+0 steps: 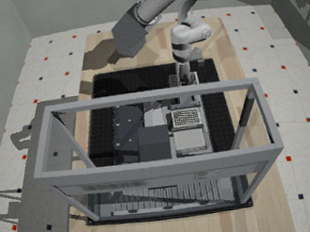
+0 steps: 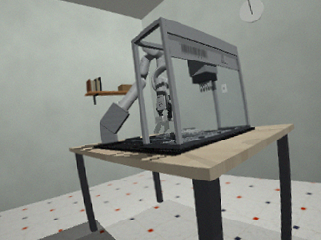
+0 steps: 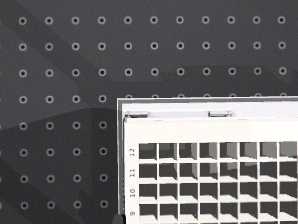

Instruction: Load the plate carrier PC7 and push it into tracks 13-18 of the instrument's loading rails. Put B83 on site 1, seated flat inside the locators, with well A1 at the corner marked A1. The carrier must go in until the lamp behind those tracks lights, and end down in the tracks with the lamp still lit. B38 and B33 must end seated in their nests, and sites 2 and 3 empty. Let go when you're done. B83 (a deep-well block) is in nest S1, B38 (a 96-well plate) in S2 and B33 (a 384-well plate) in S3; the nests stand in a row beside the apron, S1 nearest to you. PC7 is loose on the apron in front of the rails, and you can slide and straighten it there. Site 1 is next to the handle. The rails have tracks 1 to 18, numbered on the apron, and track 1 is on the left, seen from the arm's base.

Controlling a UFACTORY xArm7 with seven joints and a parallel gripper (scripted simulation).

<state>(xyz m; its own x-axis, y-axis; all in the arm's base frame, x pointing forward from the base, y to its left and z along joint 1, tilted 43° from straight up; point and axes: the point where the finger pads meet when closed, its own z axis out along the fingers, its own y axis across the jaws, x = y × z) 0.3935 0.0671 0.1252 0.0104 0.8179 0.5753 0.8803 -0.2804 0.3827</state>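
the jaws stand wide yet clamped, pinching the deep-well block b83 (image 3: 215,170) across its body; the fingers themselves are out of the wrist view, so the hold is judged from how squarely the block fills the lower right of that view. the wide stance fits a tall, broad block, and a grip across its sides should keep it level for a flat landing inside the locators of site 1.

from above, the gripper (image 1: 183,76) sits at about 12 o'clock of the nest row, over s1, the nest nearest the arm's base. whether b83 has cleared the nest cannot be told. b38 (image 1: 185,117) lies toward 6 o'clock from it, and b33 (image 1: 190,141) farther on the same line, both seated.

carrier pc7 (image 1: 154,139) rests on the apron at roughly 9 o'clock of those plates, short of the rails (image 1: 165,196), so loading and pushing are not yet done.

the arm reaches in from 12 o'clock, forearm dropping steeply, wrist pointing straight down behind the instrument frame (image 1: 150,97), on the arm's side of it.
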